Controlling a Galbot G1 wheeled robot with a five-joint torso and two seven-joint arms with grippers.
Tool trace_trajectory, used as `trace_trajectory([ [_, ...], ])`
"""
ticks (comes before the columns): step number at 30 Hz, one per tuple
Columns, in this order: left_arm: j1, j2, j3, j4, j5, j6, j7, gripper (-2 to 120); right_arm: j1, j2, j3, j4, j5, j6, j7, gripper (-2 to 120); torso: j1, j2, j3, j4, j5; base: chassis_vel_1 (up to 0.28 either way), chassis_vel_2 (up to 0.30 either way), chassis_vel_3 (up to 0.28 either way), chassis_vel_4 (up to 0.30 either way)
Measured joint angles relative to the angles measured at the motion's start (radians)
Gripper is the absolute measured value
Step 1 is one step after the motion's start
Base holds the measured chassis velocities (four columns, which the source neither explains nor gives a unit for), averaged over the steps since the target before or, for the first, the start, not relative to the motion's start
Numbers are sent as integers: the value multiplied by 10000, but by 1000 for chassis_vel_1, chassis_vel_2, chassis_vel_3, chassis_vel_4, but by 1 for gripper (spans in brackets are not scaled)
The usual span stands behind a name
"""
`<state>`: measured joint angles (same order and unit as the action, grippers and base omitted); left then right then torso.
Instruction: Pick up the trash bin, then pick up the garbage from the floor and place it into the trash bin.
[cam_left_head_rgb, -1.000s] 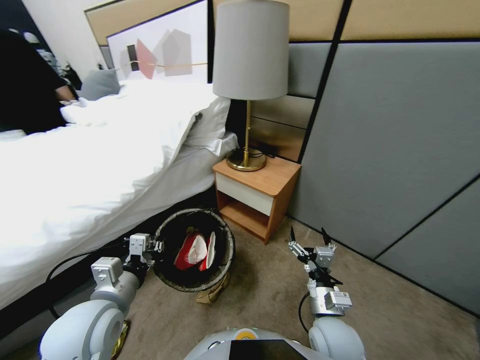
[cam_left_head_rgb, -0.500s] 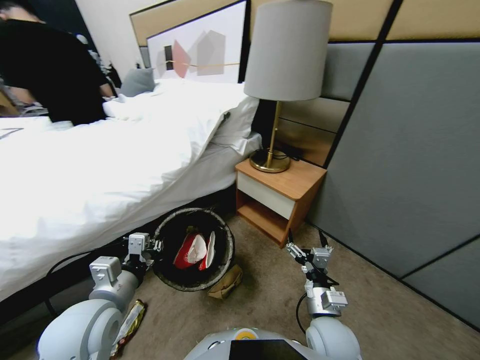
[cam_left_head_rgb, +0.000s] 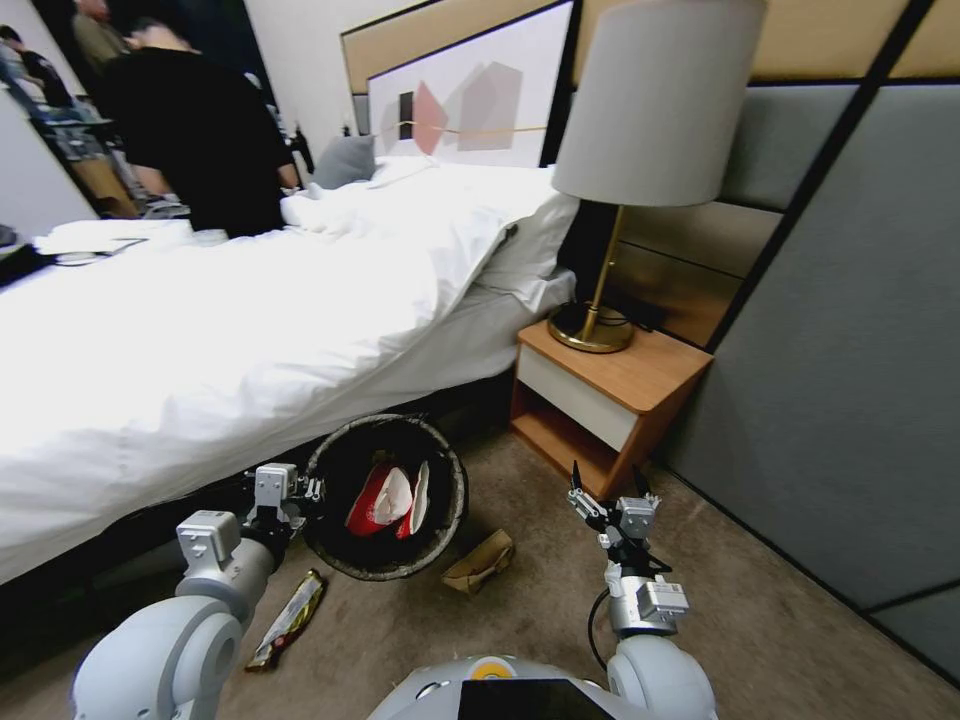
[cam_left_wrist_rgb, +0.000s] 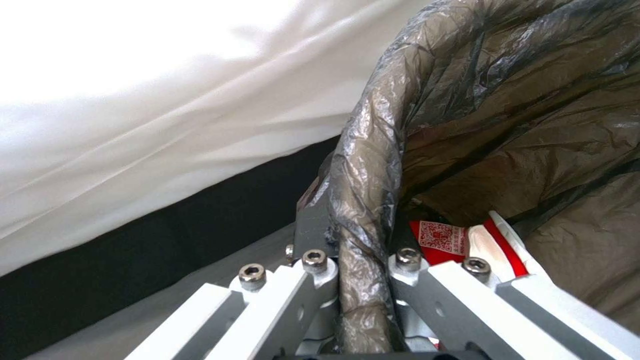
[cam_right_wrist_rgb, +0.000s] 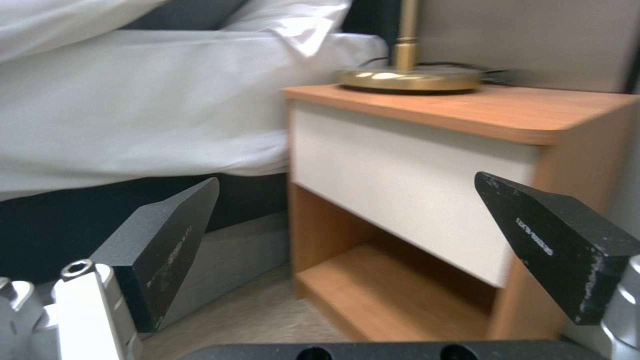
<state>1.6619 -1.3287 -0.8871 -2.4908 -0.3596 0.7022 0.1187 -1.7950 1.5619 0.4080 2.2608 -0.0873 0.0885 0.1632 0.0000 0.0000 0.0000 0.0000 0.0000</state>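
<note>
A: Just beside our left gripper (cam_left_wrist_rgb: 363, 280), clamped between its two metal fingers, we have the rolled rim of the trash bin (cam_left_head_rgb: 440, 540). Our right gripper (cam_left_head_rgb: 605, 482) hangs spread wide and holds nothing, with the nightstand (cam_left_head_rgb: 640, 375) ahead of it.

B: What do we judge could go wrong?

A: We grip thin, crinkled, glossy liner film wrapped over a round rim. That film may slide or tear, and the bin could tilt and drop the red-and-white wrapper (cam_left_head_rgb: 385, 500) lying inside it. The white bed sheet (cam_left_head_rgb: 200, 340) drapes close over the bin, so the soft cloth could snag as we carry it.

B: And the rest of the garbage?

A: A crumpled brown paper (cam_left_head_rgb: 480, 562) lies on the floor (cam_left_head_rgb: 520, 640) between our two grippers, touching or just beside the bin's base. A flat, shiny dark-and-gold wrapper (cam_left_head_rgb: 290, 618) lies nearer our left arm. The carpet is short and matte, so the flat wrapper offers little edge to pinch
</note>
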Motion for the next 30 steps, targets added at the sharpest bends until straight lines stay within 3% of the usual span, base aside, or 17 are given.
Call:
trace_trajectory([
  [30,-29,23,67,22,69,-2,-3,1,-287,-186,-92,-47,51,12,156,100,0,0,0,0,0,71,66,71,69],
])
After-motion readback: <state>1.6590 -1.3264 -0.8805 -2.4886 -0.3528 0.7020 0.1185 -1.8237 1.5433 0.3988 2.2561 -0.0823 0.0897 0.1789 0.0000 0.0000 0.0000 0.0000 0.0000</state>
